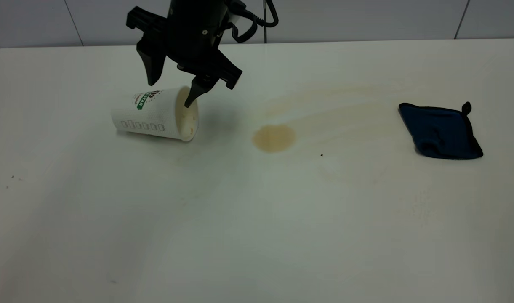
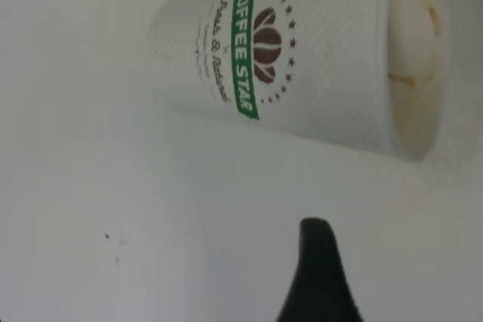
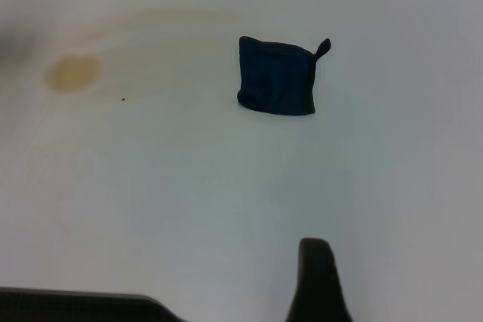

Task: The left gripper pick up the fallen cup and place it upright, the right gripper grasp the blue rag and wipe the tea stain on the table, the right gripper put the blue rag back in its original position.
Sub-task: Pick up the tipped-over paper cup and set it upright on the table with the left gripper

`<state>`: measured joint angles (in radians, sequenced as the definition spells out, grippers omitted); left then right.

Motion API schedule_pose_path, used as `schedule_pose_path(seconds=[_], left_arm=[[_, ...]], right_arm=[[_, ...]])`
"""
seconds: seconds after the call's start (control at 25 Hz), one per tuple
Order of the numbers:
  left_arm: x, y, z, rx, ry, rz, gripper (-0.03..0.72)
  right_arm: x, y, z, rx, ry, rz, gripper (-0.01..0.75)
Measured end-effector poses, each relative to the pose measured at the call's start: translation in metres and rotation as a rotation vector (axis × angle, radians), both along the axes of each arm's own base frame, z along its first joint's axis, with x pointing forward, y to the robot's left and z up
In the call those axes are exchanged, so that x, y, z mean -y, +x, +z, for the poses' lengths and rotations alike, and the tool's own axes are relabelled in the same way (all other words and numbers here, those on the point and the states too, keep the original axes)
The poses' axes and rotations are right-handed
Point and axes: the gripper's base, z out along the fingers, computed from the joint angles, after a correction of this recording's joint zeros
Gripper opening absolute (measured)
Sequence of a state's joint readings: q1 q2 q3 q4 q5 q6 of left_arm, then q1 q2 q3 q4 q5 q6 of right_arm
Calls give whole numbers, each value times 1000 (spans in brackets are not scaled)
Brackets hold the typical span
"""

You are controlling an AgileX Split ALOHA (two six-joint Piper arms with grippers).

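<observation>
The cup (image 1: 155,114) lies on its side on the surface (image 1: 257,219), its open mouth turned toward the tea stain (image 1: 274,138) and its base pointing the other way. The green banner logo and coffee-bean emblem face upward, and in the left wrist view the cup (image 2: 302,65) shows brown dribbles on the cream inside near the rim. The left tool (image 1: 172,90) hangs directly above it with its two black prongs spread wide: one prong tip is at the cup's rim, in front of the mouth, though whether it touches cannot be told; the other sits higher, over the cup's body near the logo, clear of it. Nothing is gripped. One prong tip (image 2: 321,277) juts into the left wrist view, on the near side of the cup's wall.

Beyond the cup's mouth, away from the left tool, the tea stain is a light brown roundish blotch with paler tan streaks fanning from it toward the blue rag (image 1: 441,131). A tiny black speck (image 1: 321,155) lies between stain and rag.

The blue rag lies flat, well apart from the left tool, its corner loop sticking up at the far edge. The right wrist view looks down on the rag (image 3: 278,75) and stain (image 3: 73,72) from a distance; only one finger (image 3: 318,280) of the right tool shows there, but that tool is open.
</observation>
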<state>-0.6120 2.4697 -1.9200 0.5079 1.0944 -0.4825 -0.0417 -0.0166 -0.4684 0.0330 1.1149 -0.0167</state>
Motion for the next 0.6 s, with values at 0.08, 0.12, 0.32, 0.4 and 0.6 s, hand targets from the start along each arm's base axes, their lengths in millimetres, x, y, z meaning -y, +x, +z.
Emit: schedule_pose_path(seconds=[0.08, 0.12, 0.32, 0.4, 0.6], left_arm=[[3, 7, -5, 26, 12, -1, 591], [4, 9, -7, 40, 17, -1, 591], [7, 19, -13, 108, 52, -1, 591], [8, 22, -16, 122, 68, -12, 591], [7, 24, -31, 121, 101, -26, 591]], right_arm=[[0, 0, 0, 0, 0, 0, 584], [0, 0, 0, 0, 0, 0, 584], [0, 0, 0, 0, 0, 0, 584], [0, 0, 0, 0, 0, 0, 584], [0, 0, 0, 0, 0, 0, 584]])
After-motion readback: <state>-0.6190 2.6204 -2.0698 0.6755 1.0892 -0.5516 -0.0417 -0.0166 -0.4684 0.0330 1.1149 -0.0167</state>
